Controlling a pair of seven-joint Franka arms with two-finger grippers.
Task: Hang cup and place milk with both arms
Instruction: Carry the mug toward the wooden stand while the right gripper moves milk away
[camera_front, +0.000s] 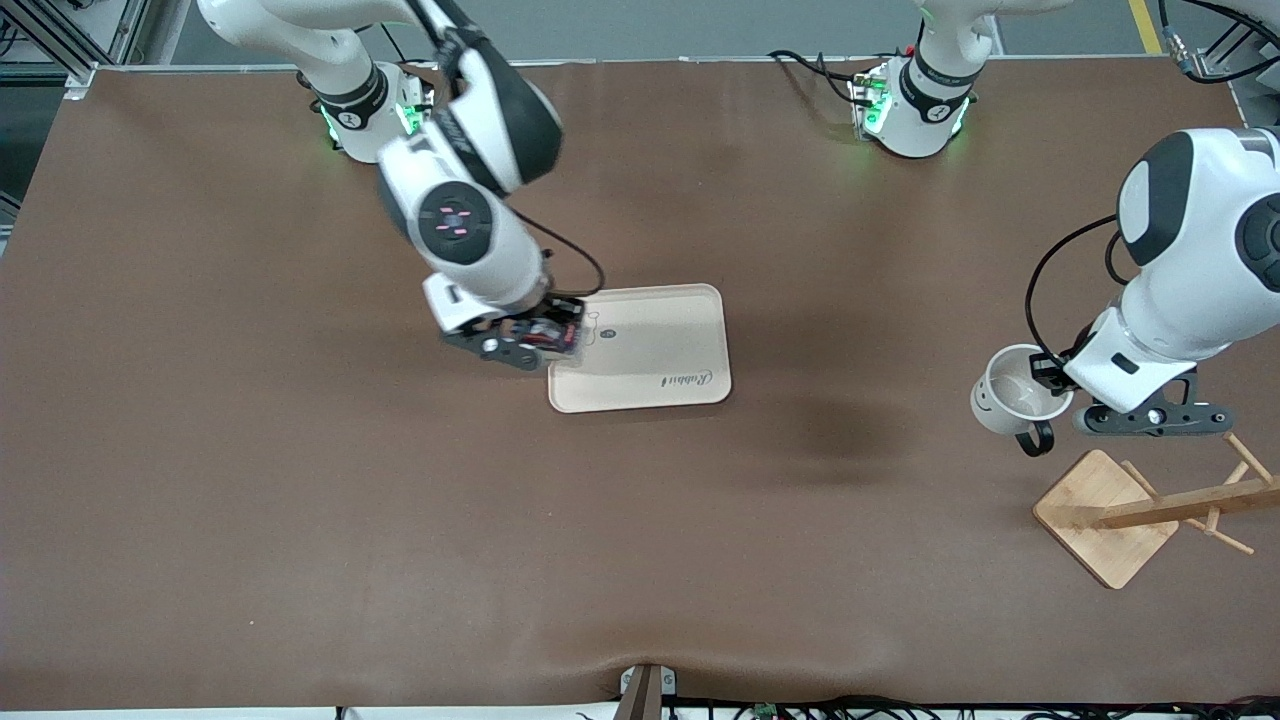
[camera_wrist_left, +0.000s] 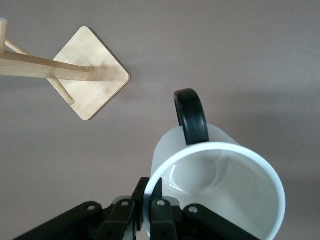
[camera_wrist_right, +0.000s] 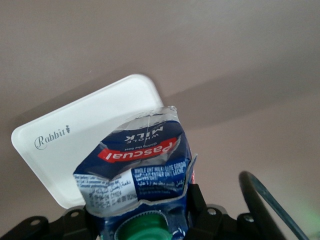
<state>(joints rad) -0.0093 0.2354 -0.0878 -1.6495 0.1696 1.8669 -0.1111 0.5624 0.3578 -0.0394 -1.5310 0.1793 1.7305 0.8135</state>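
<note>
White arms (camera_front: 470, 230), black joint bands

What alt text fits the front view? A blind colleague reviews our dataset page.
Two white arms work over a brown table: the right pincer holds a milk carton over a beige tray's edge, while the left pincer holds a white cup near a wooden rack.

The whole desk (camera_front: 300, 500) is being viewed from high; the wrist views are looking down closely, sharing rack (camera_front: 1110, 515) (camera_wrist_left: 90, 80) and tray (camera_front: 650, 350) (camera_wrist_right: 75, 135).
</note>
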